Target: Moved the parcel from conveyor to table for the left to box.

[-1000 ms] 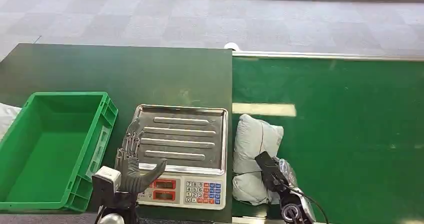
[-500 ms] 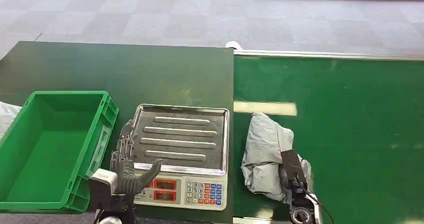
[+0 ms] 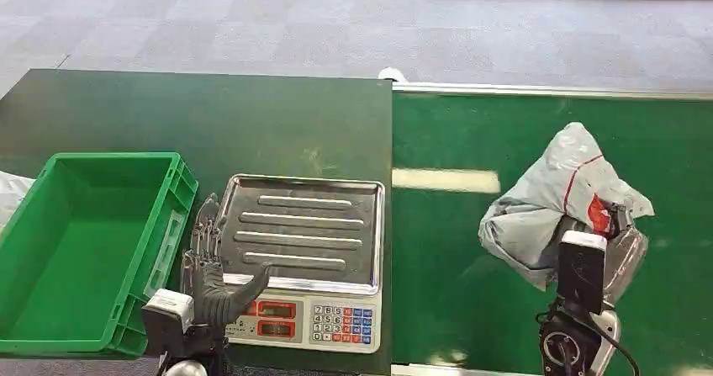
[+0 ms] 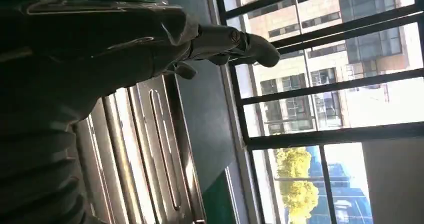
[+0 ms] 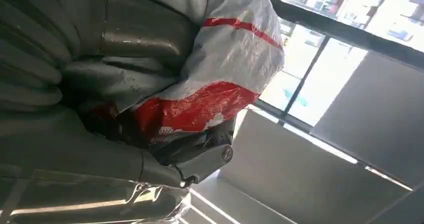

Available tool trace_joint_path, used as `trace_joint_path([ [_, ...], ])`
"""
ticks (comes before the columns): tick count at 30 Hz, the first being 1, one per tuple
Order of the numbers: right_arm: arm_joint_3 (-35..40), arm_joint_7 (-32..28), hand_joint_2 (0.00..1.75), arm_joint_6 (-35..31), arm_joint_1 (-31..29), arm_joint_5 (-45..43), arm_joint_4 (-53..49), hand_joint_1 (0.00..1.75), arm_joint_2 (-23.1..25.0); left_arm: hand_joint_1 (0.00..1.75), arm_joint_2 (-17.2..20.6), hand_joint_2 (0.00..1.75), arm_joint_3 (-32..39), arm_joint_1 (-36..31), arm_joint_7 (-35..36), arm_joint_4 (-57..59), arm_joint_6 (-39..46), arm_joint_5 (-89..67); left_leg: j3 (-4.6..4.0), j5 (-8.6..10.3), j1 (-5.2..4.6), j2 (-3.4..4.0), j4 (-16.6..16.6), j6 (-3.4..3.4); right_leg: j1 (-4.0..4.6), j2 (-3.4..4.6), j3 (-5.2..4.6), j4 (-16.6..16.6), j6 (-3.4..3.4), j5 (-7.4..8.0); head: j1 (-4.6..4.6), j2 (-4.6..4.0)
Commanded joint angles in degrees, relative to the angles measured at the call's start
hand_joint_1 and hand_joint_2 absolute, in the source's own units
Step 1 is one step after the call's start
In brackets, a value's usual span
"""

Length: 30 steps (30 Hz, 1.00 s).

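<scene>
nearest, at the bottom of the head view, the left hand [image 3: 210, 271] stood upright with its fingers [image 3: 204, 233] spread and straight, holding nothing, just at the left edge of the scale [image 3: 304, 258]. its thumb reached toward the scale's front panel [image 3: 311, 319], where red displays and a keypad showed. in the left wrist view the same hand [image 4: 150, 43] stretched out over the ribbed steel weighing tray [image 4: 145, 154], fingertips apart and empty.

also near, on the right, the right hand [image 3: 588, 241] held the parcel [image 3: 555, 203], a crumpled grey plastic mailing bag with a red stripe and a red patch. the parcel was lifted clear above the green conveyor belt [image 3: 471, 309], bunched and tilted, its top pointing up and away from the robot. in the right wrist view the hand [image 5: 125, 149] had its fingers closed on the grey and red bag [image 5: 220, 68]; the thick thumb [image 5: 145, 33] pressed into the wrap.

left of the scale sat a green plastic crate [image 3: 50, 309] on the dark green table [image 3: 210, 115], just beside the left hand. a bit of pale wrapping [image 3: 10, 193] showed at the crate's far left side.

farther out, the table met the conveyor along a straight seam, with a small white round thing [image 3: 388, 76] at the far end of the seam. a bright reflection [image 3: 444, 180] lay on the belt. beyond both lay grey carpet tiles [image 3: 336, 31].
</scene>
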Motion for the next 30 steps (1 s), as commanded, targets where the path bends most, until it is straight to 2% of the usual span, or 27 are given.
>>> trace_joint_path([
  [1,9.5,5.3,1.75,7.9,-14.7,4.4,4.2,1.75,-0.3,0.0,0.9,1.75,-1.9,-5.1,0.1,4.1,0.2,1.3,-0.12,0.09,-0.06,0.2,0.0,0.11,-0.03,0.16,-0.22,0.1,-0.1,0.13,0.0,0.0],
  [3,12.3,8.3,1.75,13.3,-18.8,6.2,8.4,1.75,-0.2,0.0,1.1,1.75,-2.1,-6.1,0.5,4.1,0.2,1.7,-0.15,0.12,-0.06,0.47,0.1,0.13,-0.02,0.41,-0.36,0.1,-0.12,0.24,0.02,0.0],
  [4,13.8,9.3,1.75,16.6,-21.4,6.3,11.7,1.75,0.7,0.0,1.4,1.75,-2.3,-6.6,0.8,4.2,0.2,1.8,-0.11,0.11,-0.07,0.3,0.0,0.11,-0.04,0.26,-0.25,0.1,-0.09,0.18,0.02,0.0],
  [6,14.6,8.9,1.75,17.6,-22.7,5.7,14.0,1.75,1.6,0.0,1.5,1.75,-2.3,-7.0,0.9,4.4,0.2,1.9,-0.12,0.12,-0.05,0.45,0.0,0.12,-0.02,0.41,-0.29,0.1,-0.13,0.24,0.0,0.0],
  [9,16.4,8.5,1.75,20.0,-23.4,5.3,16.6,1.75,2.2,0.0,1.7,1.75,-2.4,-7.9,1.0,5.0,0.3,1.9,0.0,0.15,-0.03,0.28,-0.1,0.09,0.0,0.21,-0.15,0.0,-0.13,0.22,0.0,0.0],
  [10,17.3,6.4,1.75,24.3,-23.8,1.6,18.0,1.75,2.7,0.0,1.7,1.75,-2.3,-8.3,1.0,5.3,0.4,2.0,0.01,0.16,-0.03,0.1,-0.1,0.07,-0.01,0.06,-0.08,0.0,-0.09,0.16,0.02,0.0],
  [13,19.8,4.7,1.75,29.5,-24.9,-2.2,22.4,1.75,3.6,0.0,1.5,1.75,-2.1,-9.6,1.0,5.8,0.6,2.3,0.0,0.16,-0.02,0.09,0.0,0.09,0.01,0.04,-0.07,0.0,-0.07,0.14,0.02,0.0],
  [15,21.3,3.5,1.75,29.7,-26.0,-2.4,25.5,1.75,4.2,0.0,1.3,1.75,-1.9,-9.8,1.0,5.8,0.7,2.2,-0.02,0.17,-0.01,0.2,-0.1,0.12,0.02,0.15,-0.1,0.0,-0.1,0.2,0.02,0.0],
  [16,22.7,1.8,1.75,32.8,-26.6,-4.5,27.9,1.75,4.7,0.0,1.1,1.75,-1.8,-9.9,1.1,5.8,0.8,2.2,-0.06,0.22,-0.01,0.19,-0.1,0.14,0.04,0.13,-0.13,0.0,-0.13,0.24,0.0,0.0],
  [30,29.6,-1.9,1.75,35.9,-28.0,-3.4,35.0,1.75,6.1,0.0,0.9,1.75,-0.9,-9.3,0.9,5.0,1.4,2.0,-0.2,0.2,0.0,0.04,-0.1,0.13,0.04,-0.01,-0.23,0.0,-0.12,0.19,0.02,0.0],
])
